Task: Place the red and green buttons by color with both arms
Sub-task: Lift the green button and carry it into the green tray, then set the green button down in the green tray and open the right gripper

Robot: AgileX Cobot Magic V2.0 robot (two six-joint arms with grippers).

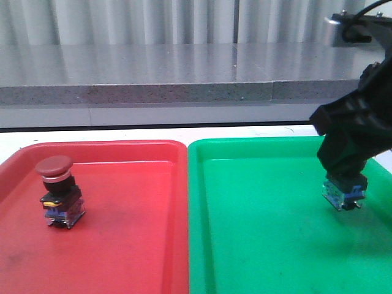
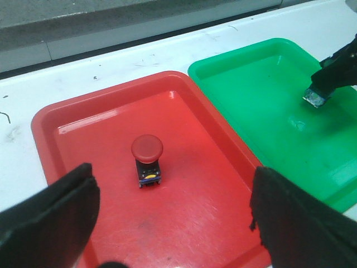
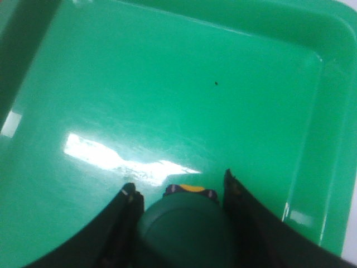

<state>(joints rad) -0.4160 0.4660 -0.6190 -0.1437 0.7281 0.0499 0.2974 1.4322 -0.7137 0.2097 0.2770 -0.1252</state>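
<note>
Green button point(image 3: 184, 226) is pinched in the right gripper point(image 1: 346, 184), low over the green tray point(image 1: 257, 245).
Next: lower, let go. Red button point(image 1: 58, 191) stands in the red tray point(image 1: 135, 245) near the middle; left gripper point(image 2: 173, 223) fingers are apart.

White table with two trays

The white table point(image 2: 111, 67) carries a red tray point(image 1: 122, 257) and a green tray point(image 1: 263, 257), side by side, the green one just right of the red, edges nearly touching.

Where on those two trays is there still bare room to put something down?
The green tray is bare from its left rim to the right gripper, which grips the green button there. The red tray is open all around the red button.
</note>
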